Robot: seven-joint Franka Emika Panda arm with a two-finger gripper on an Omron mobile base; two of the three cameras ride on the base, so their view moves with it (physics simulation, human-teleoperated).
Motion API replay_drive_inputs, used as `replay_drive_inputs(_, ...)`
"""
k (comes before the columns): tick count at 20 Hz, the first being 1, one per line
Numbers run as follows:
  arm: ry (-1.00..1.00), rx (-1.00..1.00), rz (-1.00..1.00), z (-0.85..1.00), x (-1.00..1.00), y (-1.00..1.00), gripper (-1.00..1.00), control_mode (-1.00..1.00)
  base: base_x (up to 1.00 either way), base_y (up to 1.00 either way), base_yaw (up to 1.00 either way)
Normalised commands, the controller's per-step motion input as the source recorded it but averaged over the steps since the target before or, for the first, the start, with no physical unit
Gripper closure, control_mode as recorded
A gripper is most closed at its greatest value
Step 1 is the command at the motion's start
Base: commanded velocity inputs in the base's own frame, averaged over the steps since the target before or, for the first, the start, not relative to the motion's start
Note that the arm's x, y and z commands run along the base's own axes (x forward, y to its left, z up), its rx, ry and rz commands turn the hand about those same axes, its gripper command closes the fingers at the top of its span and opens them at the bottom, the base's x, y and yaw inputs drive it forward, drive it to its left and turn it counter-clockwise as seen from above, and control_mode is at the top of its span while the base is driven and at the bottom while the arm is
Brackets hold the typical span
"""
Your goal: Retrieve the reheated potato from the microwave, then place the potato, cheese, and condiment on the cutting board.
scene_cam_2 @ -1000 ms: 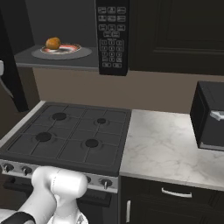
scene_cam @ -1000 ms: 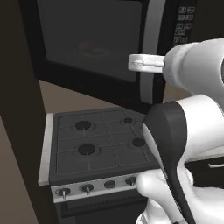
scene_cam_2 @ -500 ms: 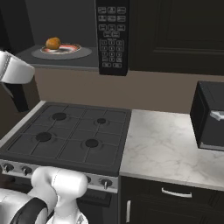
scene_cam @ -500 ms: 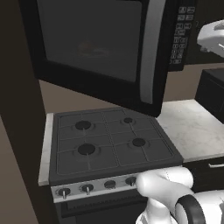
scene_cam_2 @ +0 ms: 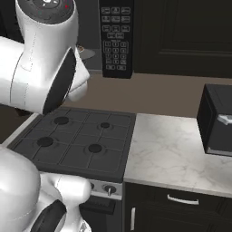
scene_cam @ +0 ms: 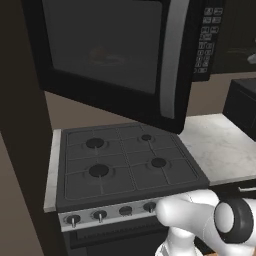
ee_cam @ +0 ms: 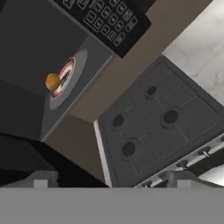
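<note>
The microwave (scene_cam: 207, 35) hangs above the stove with its dark glass door (scene_cam: 115, 55) swung open toward me. In the hand view, which is rolled, the potato (ee_cam: 52, 81) is a small orange lump on a red-rimmed plate (ee_cam: 73, 70) inside the grey microwave interior (ee_cam: 30, 48), beside the button panel (ee_cam: 109, 19). My gripper (ee_cam: 111, 181) is open with nothing between its tips, well back from the potato. My white arm (scene_cam_2: 45, 59) covers the microwave opening in the right base view. The cheese, the condiment and the cutting board are out of view.
A black four-burner stove (scene_cam_2: 77, 140) with front knobs sits under the microwave. To its right runs a white marble counter (scene_cam_2: 167, 154) with a black toaster oven (scene_cam_2: 217, 120) at its far right. The open door (scene_cam: 165, 100) overhangs the stove's back.
My gripper has opened and come off the microwave door's handle. The arm has swung away from the door and now stands large at the left of the right base view.
</note>
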Motion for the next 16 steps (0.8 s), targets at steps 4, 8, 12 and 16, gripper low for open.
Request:
replay_drive_inputs(4,0.13,0.35,0.10,-0.79,0.97,0.00,-1.00,-1.00,0.00,0.00,0.00)
replay_drive_inputs(8,0.11,0.31,0.12,-0.62,1.00,0.06,-1.00,-1.00,0.00,0.00,0.00)
replay_drive_inputs(12,0.06,0.33,0.17,-0.36,0.83,0.20,-1.00,-1.00,0.00,0.00,0.00)
replay_drive_inputs(16,0.02,0.32,0.15,-0.03,0.42,0.41,-1.00,-1.00,0.00,0.00,0.00)
